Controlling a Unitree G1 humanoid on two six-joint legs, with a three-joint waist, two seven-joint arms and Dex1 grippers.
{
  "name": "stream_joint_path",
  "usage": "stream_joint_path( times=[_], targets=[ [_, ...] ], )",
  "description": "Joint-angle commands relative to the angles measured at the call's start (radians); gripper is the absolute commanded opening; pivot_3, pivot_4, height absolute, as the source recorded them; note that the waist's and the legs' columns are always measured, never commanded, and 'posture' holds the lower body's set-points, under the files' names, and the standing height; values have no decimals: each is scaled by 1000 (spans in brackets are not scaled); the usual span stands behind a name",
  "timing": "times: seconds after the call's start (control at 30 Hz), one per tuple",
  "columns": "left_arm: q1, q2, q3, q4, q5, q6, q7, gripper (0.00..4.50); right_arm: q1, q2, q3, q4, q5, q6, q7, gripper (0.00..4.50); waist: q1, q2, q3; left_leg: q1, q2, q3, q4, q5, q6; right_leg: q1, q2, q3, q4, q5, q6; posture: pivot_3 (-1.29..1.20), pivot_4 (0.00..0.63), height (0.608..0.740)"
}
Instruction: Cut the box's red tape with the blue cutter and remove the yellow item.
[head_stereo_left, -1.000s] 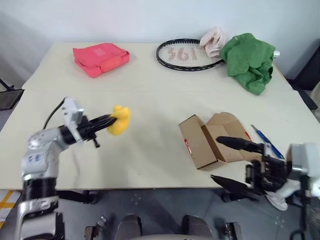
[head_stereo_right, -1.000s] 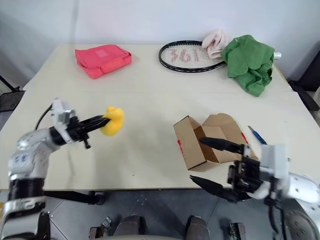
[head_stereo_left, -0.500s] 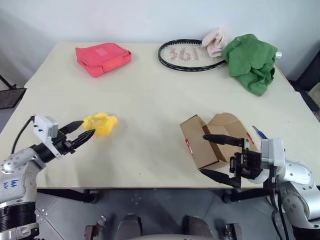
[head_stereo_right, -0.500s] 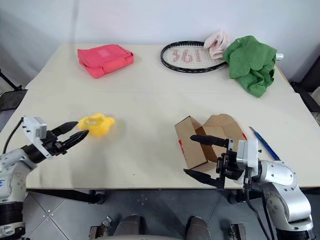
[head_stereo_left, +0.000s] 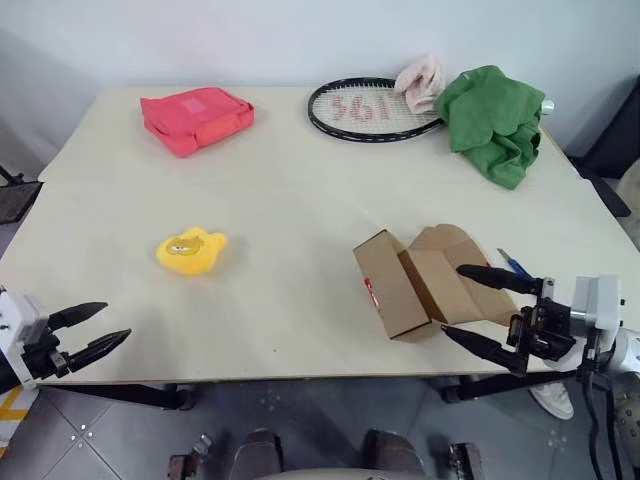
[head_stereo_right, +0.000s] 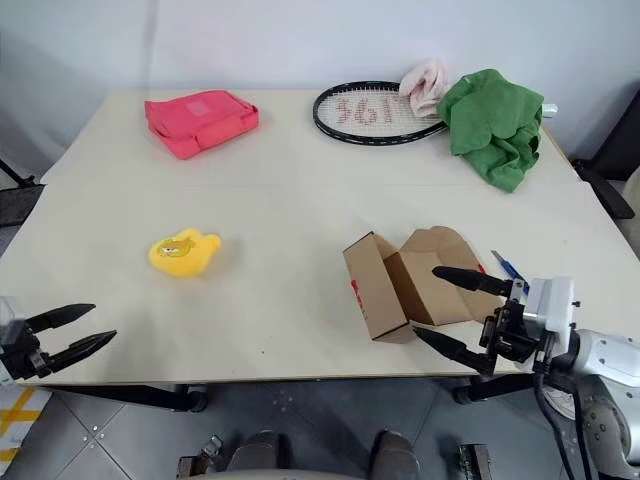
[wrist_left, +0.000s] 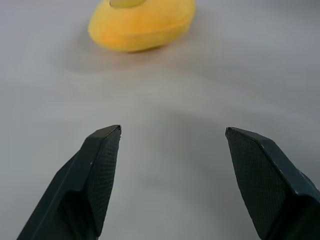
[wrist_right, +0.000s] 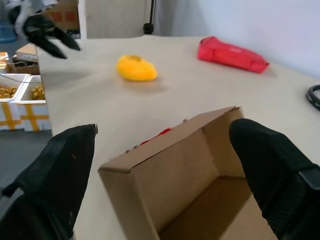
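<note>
Red digits "361" painted across the strings of the racket (head_stereo_left: 372, 108), beside the green cloth (head_stereo_left: 495, 120). Faint red lettering on a cardboard carton (wrist_right: 62, 17) beyond the table edge in the right wrist view, too blurred to read. No other legible text, label or brand anywhere.

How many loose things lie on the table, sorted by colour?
Yellow: 1, soft duck toy
Brown: 1, open cardboard box
Blue: 1, thin cutter
Pink-red: 1, flat pouch
Black: 1, racket
Pale pink: 1, cloth
Green: 1, cloth
Total: 7
</note>
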Motion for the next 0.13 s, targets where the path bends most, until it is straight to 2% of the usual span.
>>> stream_joint_path(
  times=[0.03, 0.13],
  targets=[
    [11, -32, 8, -77, 9, -46, 54, 3545, 45, 3, -4, -5, -41, -69, 38, 4500, 0, 0, 0, 0, 0, 0, 0, 0, 0, 0, 0, 0, 0, 0, 0, 0, 150, 740],
    [26, -58, -3, -132, 2, -15, 98, 3545, 58, 34, -4, 1, -56, -96, 7, 4500, -4, 0, 0, 1, 0, 0, -1, 0, 0, 0, 0, 0, 0, 0, 0, 0, 150, 740]
  ],
)
